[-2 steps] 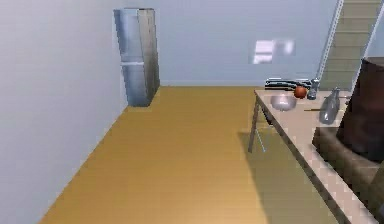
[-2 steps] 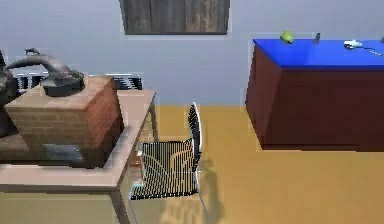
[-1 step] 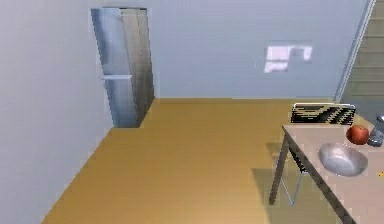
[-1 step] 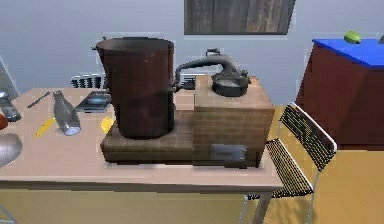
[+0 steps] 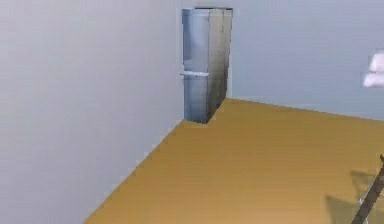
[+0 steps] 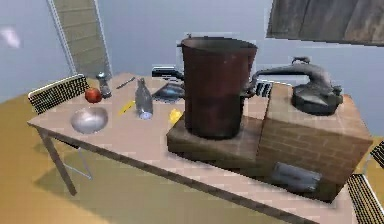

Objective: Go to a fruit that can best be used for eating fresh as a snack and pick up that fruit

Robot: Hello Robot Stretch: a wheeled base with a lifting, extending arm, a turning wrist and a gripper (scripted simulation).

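Apple (image 6: pixel 92 95) on table (image 6: pixel 122 137) nr bowl (image 6: pixel 88 121), left end.

Red fruit (image 6: pixel 92 95), silver bowl (image 6: pixel 88 121), dark brown pot (image 6: pixel 215 85), brick-patterned stove (image 6: pixel 300 140), pale tan table (image 6: pixel 125 143); steel-grey fridge (image 5: pixel 205 65), ochre floor (image 5: pixel 250 160).

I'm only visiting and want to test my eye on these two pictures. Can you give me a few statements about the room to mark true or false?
1. A tall silver fridge stands in the corner of the room. True.
2. The red fruit lies inside the metal bowl. False: it lies on the table, apart from the bowl.
3. The dark pot is much bigger than the bottle. True.
4. The floor is blue. False: it is orange-brown.
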